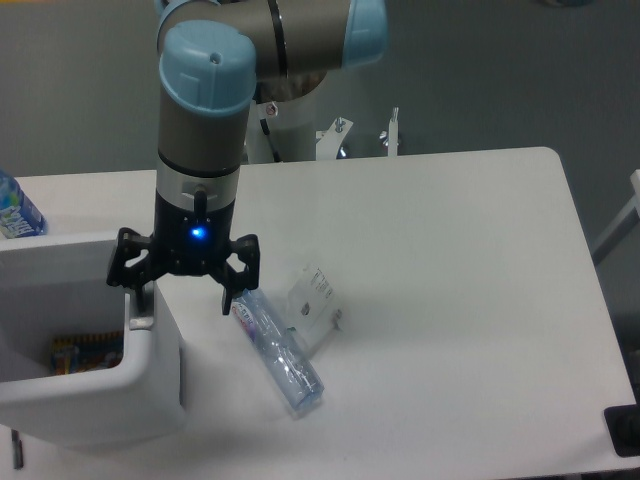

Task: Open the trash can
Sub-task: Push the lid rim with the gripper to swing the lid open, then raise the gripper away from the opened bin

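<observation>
The trash can (150, 385) is a large white boxy bin at the lower left of the table. Its top stands open, and colourful wrappers (85, 352) show inside. My gripper (184, 300) hangs over the bin's right top edge with its black fingers spread wide and open. The left finger (136, 296) touches a small grey strip (141, 322) on the rim, and the right finger hangs beside the bin above the table. Nothing is held between the fingers.
A clear plastic bottle (278, 350) lies on the table just right of the bin, with a small clear plastic piece (315, 300) beside it. Another bottle with a blue label (15, 212) stands at the far left edge.
</observation>
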